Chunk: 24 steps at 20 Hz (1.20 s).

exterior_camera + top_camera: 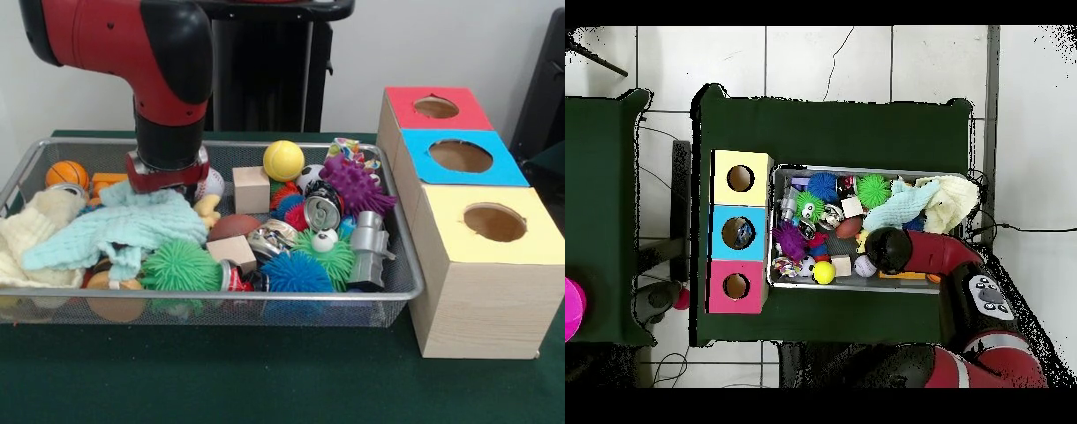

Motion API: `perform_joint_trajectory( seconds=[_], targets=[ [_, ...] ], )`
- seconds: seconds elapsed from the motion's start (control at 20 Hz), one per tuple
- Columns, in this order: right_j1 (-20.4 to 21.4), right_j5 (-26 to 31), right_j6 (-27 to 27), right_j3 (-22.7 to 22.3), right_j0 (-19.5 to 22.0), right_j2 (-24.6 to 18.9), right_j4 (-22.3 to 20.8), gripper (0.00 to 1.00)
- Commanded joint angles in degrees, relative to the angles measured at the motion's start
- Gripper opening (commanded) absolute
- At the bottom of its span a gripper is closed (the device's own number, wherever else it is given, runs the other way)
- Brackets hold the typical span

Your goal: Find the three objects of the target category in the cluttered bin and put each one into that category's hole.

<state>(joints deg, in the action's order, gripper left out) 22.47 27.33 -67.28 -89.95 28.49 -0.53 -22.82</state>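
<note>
Reaching down into the bin (402,281) at its left, tool (166,181) met mint cloth (115,231); finger state unclear.

Silver mesh bin (402,265) (beside the blue-panelled hole (460,156))

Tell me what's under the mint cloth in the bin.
The mint cloth overlaps a green spiky ball and a cream cloth. Whatever lies beneath its middle is covered.
</note>
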Motion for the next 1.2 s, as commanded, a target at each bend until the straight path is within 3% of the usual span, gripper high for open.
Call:
perform_joint_trajectory(
  seconds=[0.05,0.8,1.05,1.2],
  targets=[
    [-4.93,-8.09,-6.08,6.40,0.65,-2.33,-3.24,1.00],
    [-12.03,-16.37,-9.80,7.13,3.34,-3.02,-1.46,1.00],
    [-13.99,-16.04,-9.05,8.00,4.66,-4.02,-1.17,1.00],
    [-13.91,-13.51,-7.96,6.14,7.29,-7.04,1.07,1.00]
  ],
)
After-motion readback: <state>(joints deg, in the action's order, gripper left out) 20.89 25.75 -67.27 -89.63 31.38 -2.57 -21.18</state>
